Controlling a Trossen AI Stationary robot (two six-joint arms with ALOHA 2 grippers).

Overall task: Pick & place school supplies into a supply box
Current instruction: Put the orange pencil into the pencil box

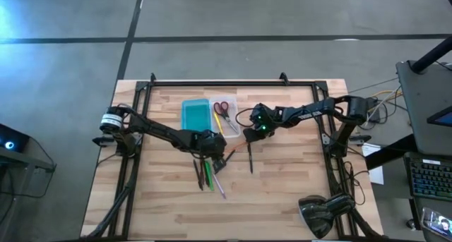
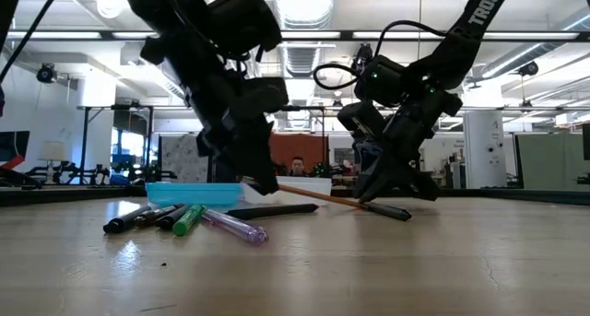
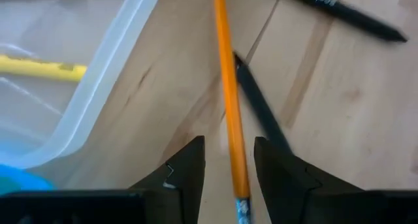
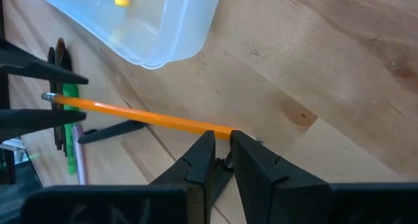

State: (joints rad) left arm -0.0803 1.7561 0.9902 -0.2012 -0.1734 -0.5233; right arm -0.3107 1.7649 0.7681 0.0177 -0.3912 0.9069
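An orange pencil (image 1: 236, 148) spans the gap between my two grippers, slanting in the low view (image 2: 318, 196) with its left end higher. My right gripper (image 4: 222, 142) is shut on its pointed end. My left gripper (image 3: 228, 149) is open, with one finger on either side of the eraser end and a gap on both sides. The supply box lies just beyond: teal lid (image 1: 194, 115) and clear tray (image 3: 111, 74), which holds red-handled scissors (image 1: 222, 108) and a yellow pencil (image 3: 42, 67). My right gripper pinches the orange pencil's tip end (image 4: 225, 132) between its two fingertips, coming from above and from the table's right, slanting down. The pencil runs away from the fingers toward my left gripper. Its held end sits low near the table and its far end is raised.
Several pens, green, dark and pale violet, lie in a bunch (image 1: 206, 175) on the table near my left gripper, also seen in the low view (image 2: 184, 217). A black pen (image 1: 251, 159) lies below my right gripper and a dark pen (image 3: 261, 113) under the pencil. A black frame (image 1: 212, 83) borders the table.
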